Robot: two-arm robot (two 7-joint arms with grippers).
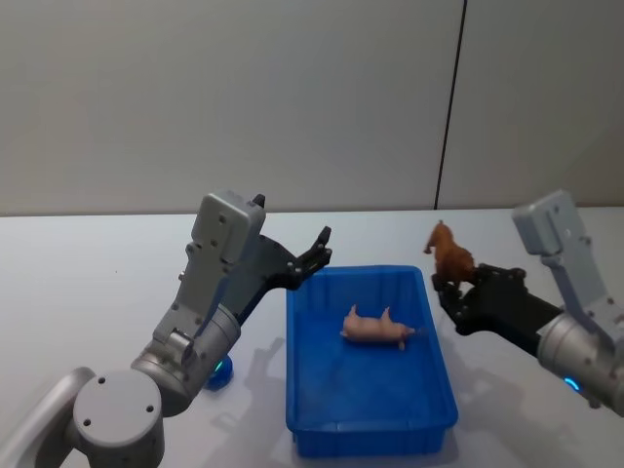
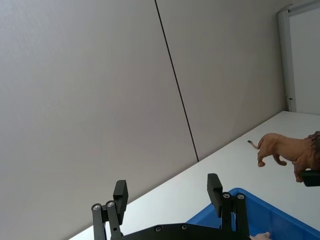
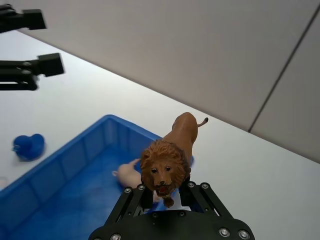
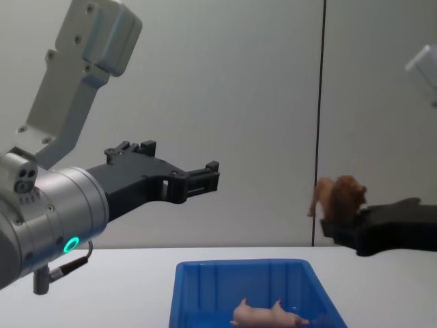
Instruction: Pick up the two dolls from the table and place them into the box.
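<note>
- White matte table (image 1: pixel 88 283), plain. Behind it a grey panelled wall (image 1: pixel 292 97) with one dark vertical seam (image 1: pixel 449 107).
- A small blue object (image 1: pixel 218 372) sits on the table to the left of the box, close by the left arm.
- Blue box (image 1: pixel 292 370) stands mid-table, rimmed, with ribbed inner walls.
- Pink doll (image 1: pixel 375 328) lies on its side on the box floor, toward the far end.
- Brown doll (image 1: pixel 450 255), a lion figure, is up in the air near the box's far right corner, well clear of the table.
- Right gripper (image 1: pixel 449 287) reaches in from the right. Its fingers are clamped on the lion's front end from below; the head faces the wrist and the tail points away.
- Left gripper (image 1: pixel 320 252) hangs raised over the box's far left corner. Its fingers are spread wide, with nothing between them, and it touches nothing.
</note>
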